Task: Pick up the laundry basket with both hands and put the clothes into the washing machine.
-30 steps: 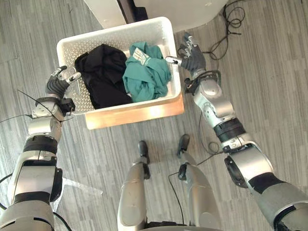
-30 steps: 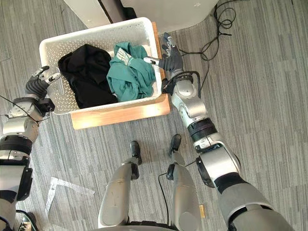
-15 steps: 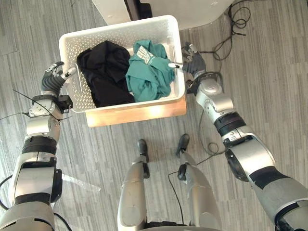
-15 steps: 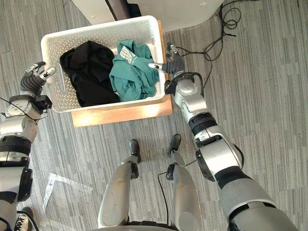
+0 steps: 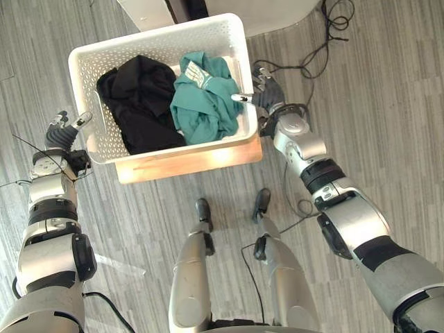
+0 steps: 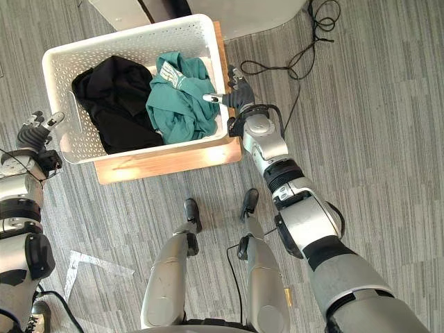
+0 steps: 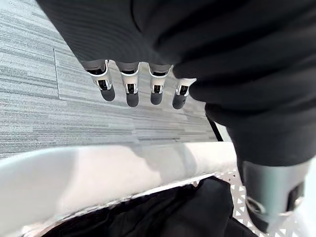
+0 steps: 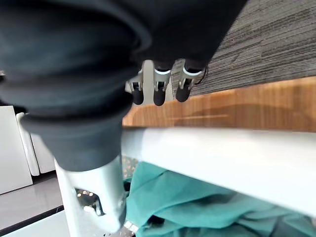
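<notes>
The far end of the scene is cut off: a white body [image 5: 277, 10] at 12 o'clock runs out past the edge of the head views, and I cannot tell what it is. The laundry basket [image 5: 149, 43] sits ahead of me toward 11 o'clock on a wooden board [image 5: 187, 163] that is raised above the grey plank floor [image 5: 388, 104]. Most of the board is hidden under the basket, and the basket's bottom is hidden under the clothes. A black garment [image 5: 135, 104] fills the 9 o'clock half and a teal garment [image 5: 205, 104] is bunched in the 3 o'clock half. My left robot hand [image 5: 61, 133] stands at 9 o'clock of the basket, just beside its wall and pointing up. In its wrist view the fingers [image 7: 129, 89] are straight and spread past the white rim, holding nothing. My right robot hand [image 5: 267, 97] is at 3 o'clock of the basket and straddles the rim there: the thumb [image 5: 239, 98] reaches in over the teal cloth, while the fingers [image 8: 159, 89] hang nearly straight on the outer side, above the board. They are not curled round the rim. Whether they touch the wall I cannot make out, since my dark cover blocks the palm. Both arms are stretched forward, the right one bent at the elbow.
</notes>
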Tool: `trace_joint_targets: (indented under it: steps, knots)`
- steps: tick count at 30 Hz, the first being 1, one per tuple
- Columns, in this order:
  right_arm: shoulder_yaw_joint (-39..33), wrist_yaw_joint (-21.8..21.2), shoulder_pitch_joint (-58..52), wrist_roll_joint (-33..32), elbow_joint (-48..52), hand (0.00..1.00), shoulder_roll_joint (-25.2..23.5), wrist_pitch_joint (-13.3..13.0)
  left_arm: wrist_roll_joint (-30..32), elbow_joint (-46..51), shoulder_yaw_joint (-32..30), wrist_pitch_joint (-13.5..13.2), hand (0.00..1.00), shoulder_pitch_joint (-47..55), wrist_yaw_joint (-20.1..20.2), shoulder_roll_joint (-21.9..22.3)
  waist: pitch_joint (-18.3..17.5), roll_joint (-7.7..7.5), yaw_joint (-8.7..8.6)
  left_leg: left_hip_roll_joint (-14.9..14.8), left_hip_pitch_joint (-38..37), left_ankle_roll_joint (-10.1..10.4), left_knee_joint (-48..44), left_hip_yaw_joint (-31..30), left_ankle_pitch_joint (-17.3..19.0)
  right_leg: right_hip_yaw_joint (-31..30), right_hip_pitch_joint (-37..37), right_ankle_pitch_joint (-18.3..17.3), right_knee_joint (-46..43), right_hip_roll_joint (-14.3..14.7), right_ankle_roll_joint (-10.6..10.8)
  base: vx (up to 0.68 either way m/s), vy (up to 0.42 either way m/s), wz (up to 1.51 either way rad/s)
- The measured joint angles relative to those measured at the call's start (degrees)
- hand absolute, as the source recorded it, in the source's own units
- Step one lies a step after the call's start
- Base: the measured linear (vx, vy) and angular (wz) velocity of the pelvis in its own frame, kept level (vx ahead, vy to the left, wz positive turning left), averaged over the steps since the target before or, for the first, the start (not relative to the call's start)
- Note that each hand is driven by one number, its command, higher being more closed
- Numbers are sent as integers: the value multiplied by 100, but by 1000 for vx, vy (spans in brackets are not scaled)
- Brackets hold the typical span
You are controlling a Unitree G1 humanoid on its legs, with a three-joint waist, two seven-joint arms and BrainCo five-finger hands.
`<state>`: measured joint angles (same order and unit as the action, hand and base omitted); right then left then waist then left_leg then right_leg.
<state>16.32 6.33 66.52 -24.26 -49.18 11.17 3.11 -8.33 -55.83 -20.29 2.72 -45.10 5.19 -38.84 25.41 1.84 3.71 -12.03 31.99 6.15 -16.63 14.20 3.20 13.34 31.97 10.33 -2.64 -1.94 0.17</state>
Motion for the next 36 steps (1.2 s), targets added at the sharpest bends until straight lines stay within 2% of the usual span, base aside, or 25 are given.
trace_joint_targets:
  steps: [2,5,7,10,14,23,26,28,36]
  knots:
    - [15,-44,110,0,0,0,47,4,-11,-8,108,-15,0,-34,44,-1,-1,-2,-4,-1,92,-1,-36,-1,-1,-4,57,12,18,0,9,5,-8,2]
    - [93,-124,300,0,0,0,149,4,-187,-20,673,-97,0,-161,120,-26,-2,-3,0,-32,237,-20,-81,-30,-13,3,137,131,91,28,107,4,-6,2]
    - [271,-152,364,2,0,0,244,3,-236,-21,868,-107,0,-204,111,-44,-2,-4,-27,-38,298,-21,-139,-52,-13,1,147,153,107,29,87,7,0,2]
    - [402,-159,385,8,0,0,287,4,-236,-21,950,-198,0,-189,117,-203,-2,-7,-28,-79,315,-21,-148,-64,-13,-10,152,192,115,70,84,15,-10,-1]
    - [678,-179,566,13,0,0,273,3,-225,-24,959,-212,0,-63,113,-397,-7,-19,-129,-123,356,-21,-161,-12,-13,-107,182,240,185,116,129,21,-25,-7]
    - [668,-257,936,0,0,0,285,1,-179,-50,821,-204,0,-129,-52,-444,-9,-99,-258,-227,468,-21,-261,15,-10,-236,288,248,187,215,120,12,-27,-6]
    - [656,-259,1077,0,0,0,314,0,-159,-100,699,-198,0,-317,-65,-443,-6,-109,-272,-238,615,-23,-354,6,-9,-244,387,250,187,216,118,0,0,0]
    - [660,-280,1081,13,-15,0,310,7,-156,-101,675,-196,0,-448,-68,-443,13,-146,-264,-266,652,-23,-393,7,-9,-243,418,313,188,238,38,-5,-7,-2]
    - [727,-441,1087,215,-450,0,257,104,-157,-102,723,-199,0,-794,-160,-440,3,-202,-253,-307,818,-4,-435,-102,-23,-215,424,314,325,290,37,0,-15,3]
